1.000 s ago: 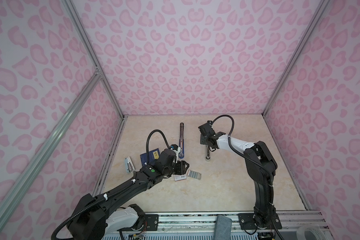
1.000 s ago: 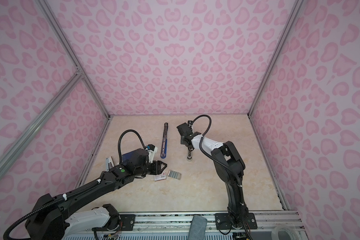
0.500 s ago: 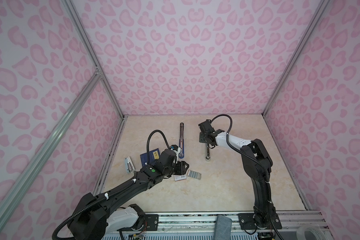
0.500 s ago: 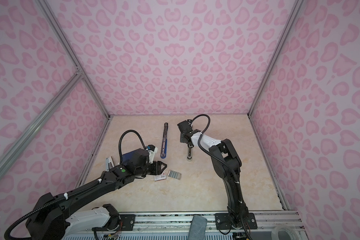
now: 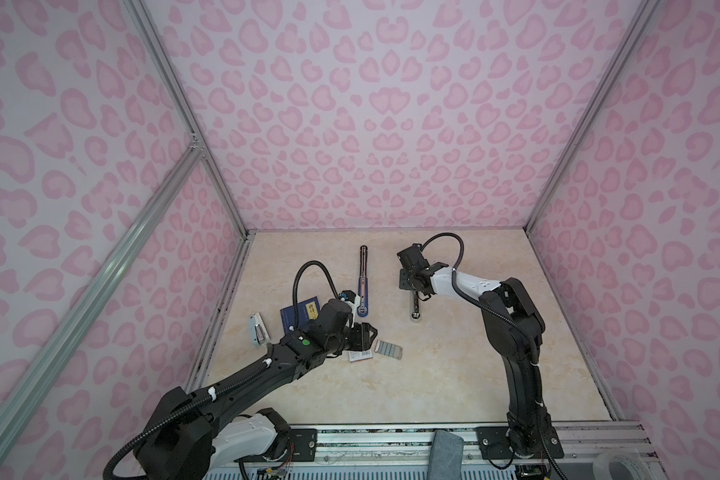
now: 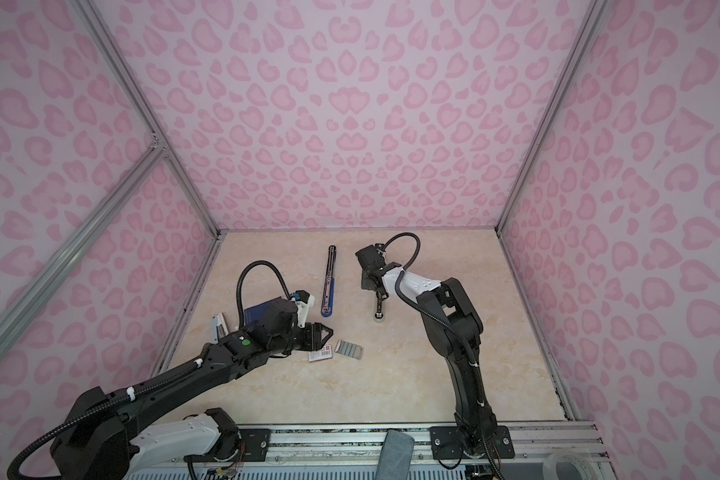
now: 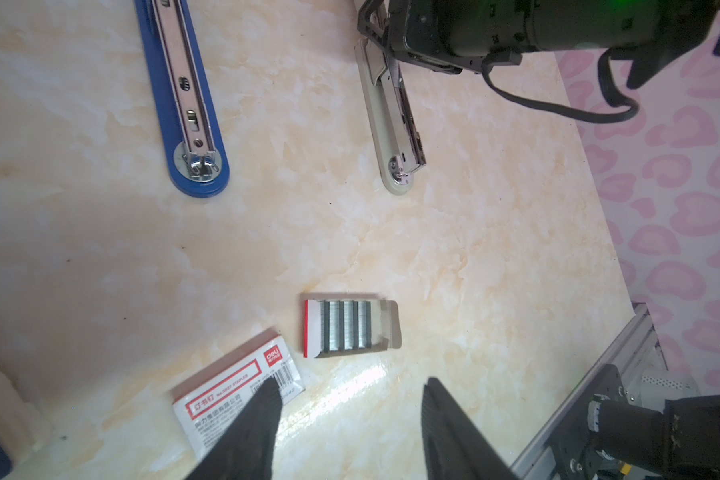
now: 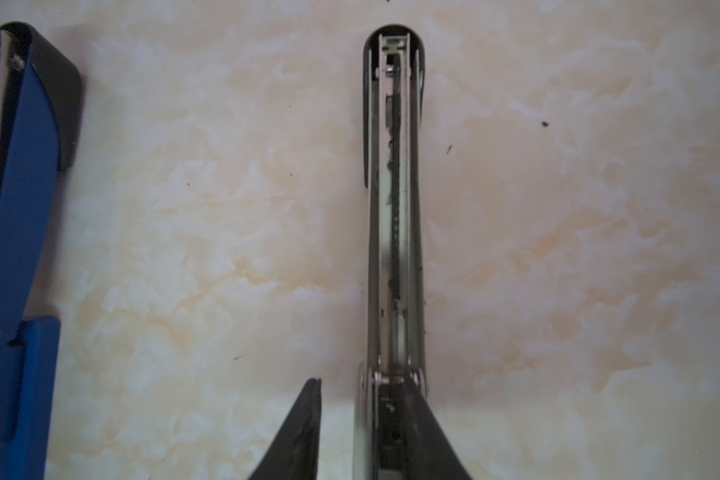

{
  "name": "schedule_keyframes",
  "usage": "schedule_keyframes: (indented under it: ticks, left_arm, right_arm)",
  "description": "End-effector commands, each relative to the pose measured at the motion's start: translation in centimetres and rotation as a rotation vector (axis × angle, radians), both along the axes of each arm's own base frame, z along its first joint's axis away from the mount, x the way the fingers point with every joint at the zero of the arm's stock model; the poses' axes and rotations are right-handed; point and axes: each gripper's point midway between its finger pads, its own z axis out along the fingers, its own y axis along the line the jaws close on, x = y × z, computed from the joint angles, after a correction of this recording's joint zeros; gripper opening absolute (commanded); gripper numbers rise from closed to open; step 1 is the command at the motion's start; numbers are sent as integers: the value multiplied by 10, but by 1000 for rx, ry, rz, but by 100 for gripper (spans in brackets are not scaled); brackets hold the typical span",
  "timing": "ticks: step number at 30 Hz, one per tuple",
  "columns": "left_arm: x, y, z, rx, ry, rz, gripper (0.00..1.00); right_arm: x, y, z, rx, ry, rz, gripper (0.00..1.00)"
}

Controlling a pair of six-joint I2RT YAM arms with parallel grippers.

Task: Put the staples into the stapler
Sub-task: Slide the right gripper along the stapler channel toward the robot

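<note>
Nothing is loaded yet, by my read. In both top views the staples [image 5: 388, 348] lie in their tray at centre frame, just right of my left gripper [image 5: 368, 333], which is spread and empty. Left wrist view: the tray sits mid-frame, partly full, with the white box [image 7: 233, 386] at lower left. Right wrist view: the stapler [image 8: 393, 208] runs up the middle, channel bare; my right gripper [image 8: 364, 384] straddles its hinge end at the bottom, though I cannot tell whether it clamps. Picking and seating a strip remain.
</note>
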Motion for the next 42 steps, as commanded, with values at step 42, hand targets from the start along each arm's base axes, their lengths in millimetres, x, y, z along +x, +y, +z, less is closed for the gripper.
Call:
schedule_keyframes:
  ticks: [42]
  left_arm:
    - [4,-5,3,-24,-15,-3,57]
  right_arm:
    - [-75,-2,-14,-21,54,42,28]
